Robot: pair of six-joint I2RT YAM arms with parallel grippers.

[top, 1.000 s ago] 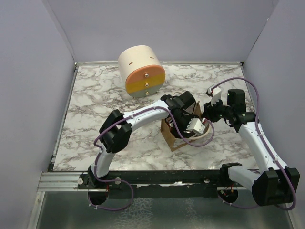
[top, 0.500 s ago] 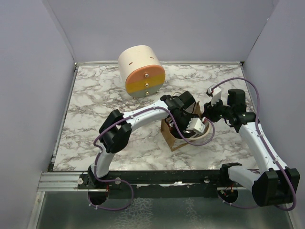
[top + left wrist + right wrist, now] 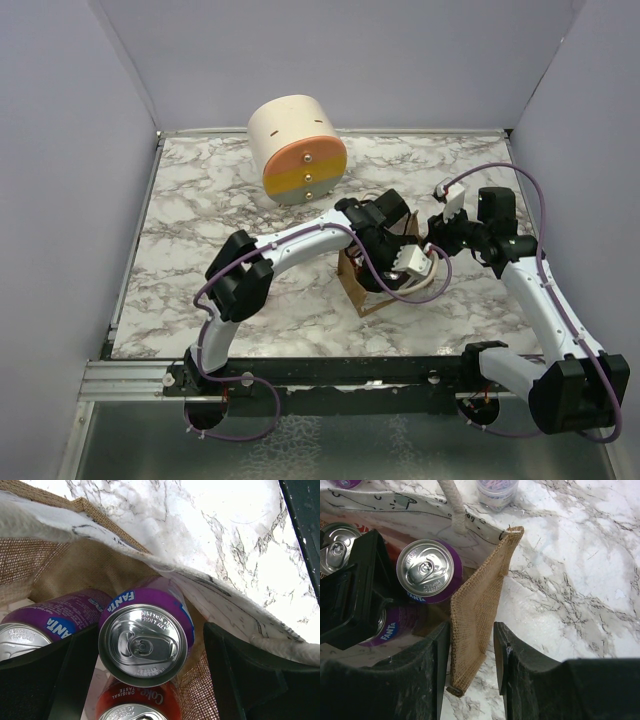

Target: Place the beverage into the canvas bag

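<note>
Now | left wrist: Fanta can [image 3: 145, 640] inside canvas bag [image 3: 65, 565] | overhead: can hidden

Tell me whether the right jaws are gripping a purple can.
No: the right gripper has its jaws part open around the tan burlap side wall of the canvas bag, while the upright purple Fanta can stands free inside.

Two purple Fanta cans [image 3: 142, 640], one red Coke can [image 3: 140, 700], one canvas bag [image 3: 477, 605] and one cream cylinder [image 3: 290, 125] are counted.
</note>
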